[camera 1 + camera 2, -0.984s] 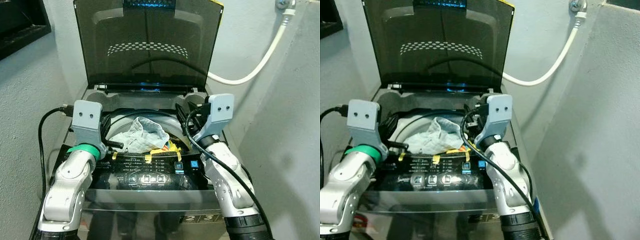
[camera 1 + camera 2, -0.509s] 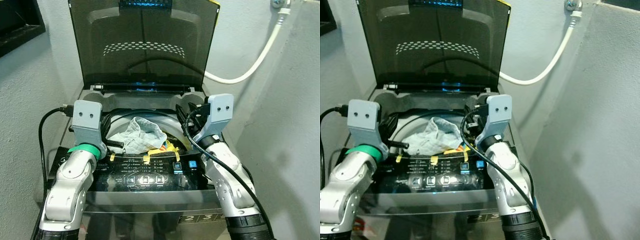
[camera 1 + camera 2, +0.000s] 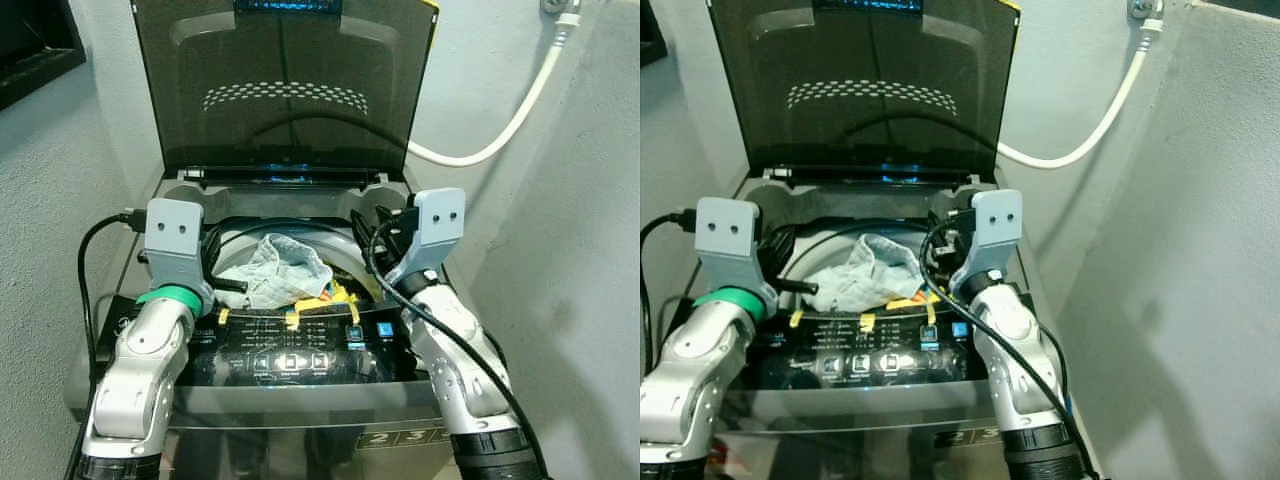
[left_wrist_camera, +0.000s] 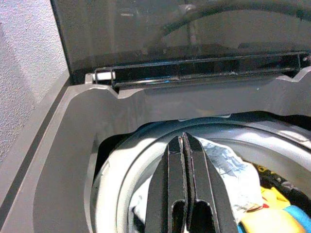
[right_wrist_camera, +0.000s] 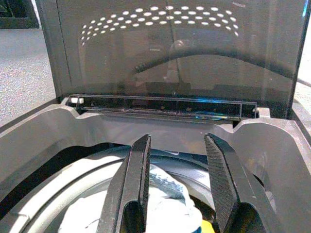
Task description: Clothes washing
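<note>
Laundry (image 3: 282, 270) lies in the drum between both pincers: left pincer (image 4: 183, 145) closed empty, right pincer (image 5: 177, 162) open.

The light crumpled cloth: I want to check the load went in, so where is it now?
In the left eye view, the light crumpled cloth lies in the washer drum under the raised lid, between both arms, beside yellow clothing.

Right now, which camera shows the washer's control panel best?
The left eye view: the control panel lies whole between both arms, its buttons lit. The right eye view shows it too, smaller and darker. The wrist views look past it into the drum.
</note>
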{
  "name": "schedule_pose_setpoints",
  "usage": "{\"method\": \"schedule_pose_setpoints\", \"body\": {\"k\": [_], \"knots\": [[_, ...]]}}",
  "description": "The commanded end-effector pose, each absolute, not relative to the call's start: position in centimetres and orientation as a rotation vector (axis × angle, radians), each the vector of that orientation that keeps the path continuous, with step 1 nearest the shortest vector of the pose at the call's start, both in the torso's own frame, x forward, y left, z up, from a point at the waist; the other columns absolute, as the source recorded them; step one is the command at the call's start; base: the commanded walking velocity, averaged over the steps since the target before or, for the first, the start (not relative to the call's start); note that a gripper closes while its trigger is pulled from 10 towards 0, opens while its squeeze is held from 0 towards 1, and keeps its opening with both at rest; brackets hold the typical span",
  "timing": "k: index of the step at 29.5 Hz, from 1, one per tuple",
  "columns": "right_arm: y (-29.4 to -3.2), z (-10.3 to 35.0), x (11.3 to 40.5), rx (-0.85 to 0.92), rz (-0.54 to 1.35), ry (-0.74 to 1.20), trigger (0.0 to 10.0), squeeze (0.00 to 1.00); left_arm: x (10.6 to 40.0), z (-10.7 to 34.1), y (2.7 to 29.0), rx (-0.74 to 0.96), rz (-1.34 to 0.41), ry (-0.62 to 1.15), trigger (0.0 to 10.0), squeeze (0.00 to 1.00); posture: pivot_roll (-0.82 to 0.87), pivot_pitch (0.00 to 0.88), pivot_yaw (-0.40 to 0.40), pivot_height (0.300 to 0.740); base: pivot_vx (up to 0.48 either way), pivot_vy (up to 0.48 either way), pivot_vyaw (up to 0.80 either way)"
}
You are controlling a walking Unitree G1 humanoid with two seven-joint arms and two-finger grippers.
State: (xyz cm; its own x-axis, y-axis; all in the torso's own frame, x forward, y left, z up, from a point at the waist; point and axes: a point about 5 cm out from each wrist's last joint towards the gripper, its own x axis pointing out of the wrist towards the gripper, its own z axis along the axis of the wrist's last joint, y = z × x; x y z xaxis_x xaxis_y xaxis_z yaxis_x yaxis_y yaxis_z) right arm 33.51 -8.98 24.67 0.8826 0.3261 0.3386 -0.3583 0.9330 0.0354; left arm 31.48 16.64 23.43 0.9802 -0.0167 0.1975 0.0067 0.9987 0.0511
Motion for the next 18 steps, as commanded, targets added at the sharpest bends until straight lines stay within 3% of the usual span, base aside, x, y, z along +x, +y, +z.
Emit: {"method": "schedule_pose_setpoints", "body": {"k": [1, 9, 18], "knots": [[-8.74, 24.5, 33.44, 0.101, 0.364, -0.321, 10.0, 0.0, 31.25, 23.1, 17.04, 0.058, 0.008, -0.199, 10.0, 0.0, -0.04, 0.022, 0.021, 0.74, 0.0, 0.0, 0.0], [-8.75, 24.82, 33.45, 0.189, 0.348, -0.316, 10.0, 0.0, 31.41, 22.92, 17.3, 0.072, -0.017, -0.186, 10.0, 0.0, -0.01, 0.013, 0.055, 0.74, 0.0, 0.0, 0.0], [-9.02, 23.94, 33.27, 0.142, 0.343, -0.302, 10.0, 0.0, 30.74, 22.23, 17.32, 0.076, -0.017, -0.167, 10.0, 0.0, 0.02, 0.03, 0.042, 0.74, 0.0, 0.0, 0.0]]}}
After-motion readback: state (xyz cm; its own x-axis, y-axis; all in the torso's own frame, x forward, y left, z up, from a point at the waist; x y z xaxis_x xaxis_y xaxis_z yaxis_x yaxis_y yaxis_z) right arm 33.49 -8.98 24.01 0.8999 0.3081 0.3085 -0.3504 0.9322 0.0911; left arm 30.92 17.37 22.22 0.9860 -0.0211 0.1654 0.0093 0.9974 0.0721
